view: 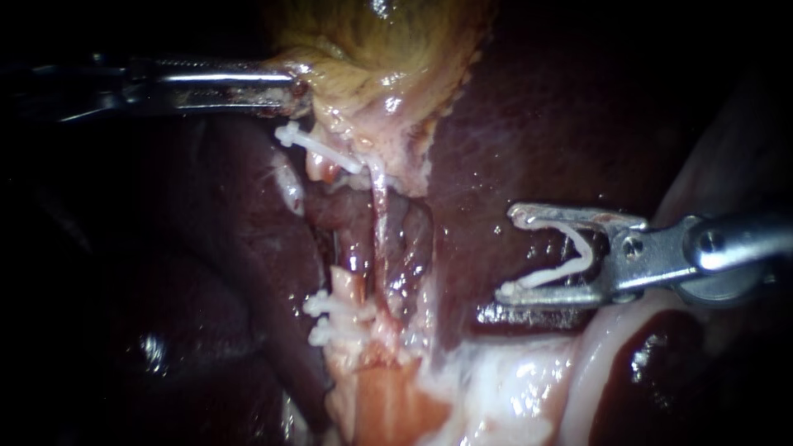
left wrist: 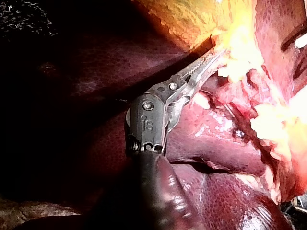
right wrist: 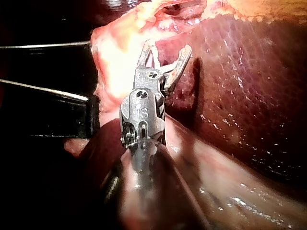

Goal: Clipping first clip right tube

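right tool mid-right, spread wide, gripping loaded clip | right tube at frame centre, well apart, bare | left tool upper left, clamped on gallbladder | risk: approach might snag other clips or catch liver

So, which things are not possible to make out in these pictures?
1. Endoscope view: the right tube's lower end, buried in pale tissue beside the white clips.
2. Left wrist view: how much gallbladder the left instrument holds; glare washes out its tip.
3. Right wrist view: any tube ahead of the right instrument and its clip; glare on pale tissue.
4. Endoscope view: the left instrument's shaft, lost in darkness.
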You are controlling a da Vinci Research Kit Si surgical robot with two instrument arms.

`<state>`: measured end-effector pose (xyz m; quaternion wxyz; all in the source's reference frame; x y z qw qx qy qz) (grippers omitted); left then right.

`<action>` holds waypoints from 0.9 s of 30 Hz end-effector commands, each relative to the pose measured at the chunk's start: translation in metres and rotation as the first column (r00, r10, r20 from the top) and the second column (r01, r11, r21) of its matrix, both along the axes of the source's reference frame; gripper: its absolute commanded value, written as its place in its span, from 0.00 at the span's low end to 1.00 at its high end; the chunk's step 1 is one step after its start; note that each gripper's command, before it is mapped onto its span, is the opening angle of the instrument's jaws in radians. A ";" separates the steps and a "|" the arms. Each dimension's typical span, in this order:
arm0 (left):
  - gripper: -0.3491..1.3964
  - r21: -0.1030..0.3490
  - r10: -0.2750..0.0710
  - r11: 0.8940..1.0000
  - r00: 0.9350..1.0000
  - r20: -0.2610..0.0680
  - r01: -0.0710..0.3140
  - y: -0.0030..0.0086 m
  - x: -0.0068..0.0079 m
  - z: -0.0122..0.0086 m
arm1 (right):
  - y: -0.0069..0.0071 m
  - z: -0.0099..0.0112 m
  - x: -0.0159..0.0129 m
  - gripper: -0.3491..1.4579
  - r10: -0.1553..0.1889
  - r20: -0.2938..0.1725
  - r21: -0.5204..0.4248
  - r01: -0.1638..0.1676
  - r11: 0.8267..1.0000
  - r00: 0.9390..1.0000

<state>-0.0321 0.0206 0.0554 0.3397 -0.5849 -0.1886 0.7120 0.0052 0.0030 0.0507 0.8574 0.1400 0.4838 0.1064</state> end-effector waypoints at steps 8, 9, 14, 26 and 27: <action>0.00 0.020 0.003 1.000 1.000 0.010 -0.004 0.0014 0.0030 -0.0037 | 0.0001 0.0002 0.0002 0.47 -0.014 -0.008 0.010 0.014 1.000 1.000; 0.00 0.023 0.000 1.000 1.000 0.015 0.000 0.0016 0.0036 -0.0046 | 0.0001 0.0003 0.0004 0.47 -0.020 -0.011 0.015 0.020 1.000 1.000; 0.00 0.029 -0.018 0.999 0.999 0.027 0.017 0.0017 0.0061 -0.0077 | 0.0003 0.0005 0.0010 0.47 -0.050 -0.028 0.036 0.051 0.998 0.998; 0.00 0.031 -0.025 0.999 0.999 0.024 0.024 0.0015 0.0074 -0.0087 | 0.0007 0.0011 0.0073 0.47 -0.134 -0.080 0.232 0.150 0.961 0.988; 0.00 0.031 -0.025 0.999 0.999 0.024 0.024 0.0015 0.0074 -0.0088 | 0.0008 0.0012 0.0080 0.47 -0.135 -0.083 0.246 0.152 0.957 0.987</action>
